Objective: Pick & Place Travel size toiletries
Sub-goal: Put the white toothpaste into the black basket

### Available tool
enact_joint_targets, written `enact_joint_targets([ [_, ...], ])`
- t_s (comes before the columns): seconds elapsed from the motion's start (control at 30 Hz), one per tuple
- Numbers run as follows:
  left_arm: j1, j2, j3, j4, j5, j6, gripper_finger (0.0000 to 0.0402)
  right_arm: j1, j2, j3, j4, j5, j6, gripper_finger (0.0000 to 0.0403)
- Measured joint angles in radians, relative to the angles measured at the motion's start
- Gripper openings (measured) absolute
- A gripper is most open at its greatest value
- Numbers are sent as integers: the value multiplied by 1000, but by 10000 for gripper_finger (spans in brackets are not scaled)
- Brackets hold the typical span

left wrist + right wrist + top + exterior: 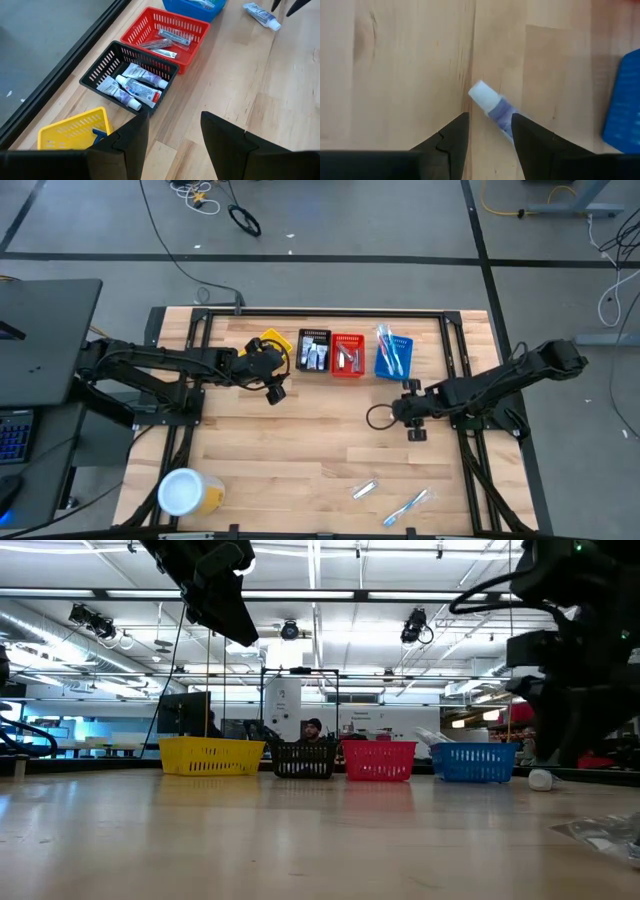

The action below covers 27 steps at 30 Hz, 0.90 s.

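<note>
The right end effector (489,131), fingers spread, hovers over a white tube (492,106) lying on the bench (300,440), lined up to grab it. The left end effector (172,132), also spread, waits near the black basket (107,67).

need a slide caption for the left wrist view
Left hand, open, above the black basket of white tubes, beside the red basket.

baskets: yellow (75,131) | black (107,65) | red (170,22) | blue (473,762) | tube (492,106): white cap, purple band | table (300,450): light wood
</note>
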Motion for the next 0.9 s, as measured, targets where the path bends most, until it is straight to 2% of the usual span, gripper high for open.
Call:
enact_joint_targets([
  [0.2, 0, 0, 0, 1, 0, 0, 190, -2, 0, -16, 10, 77, -115, 156],
  [0.37, 0, 0, 0, 1, 0, -5, 190, -17, 0, -16, 27, 28, -137, 156],
  [0.8, 0, 0, 0, 1, 0, -43, 190, -75, 51, -16, 24, 26, -237, 156],
  [0.9, 0, 0, 0, 2, 0, -46, 190, -89, 77, -16, 68, 19, -273, 156],
])
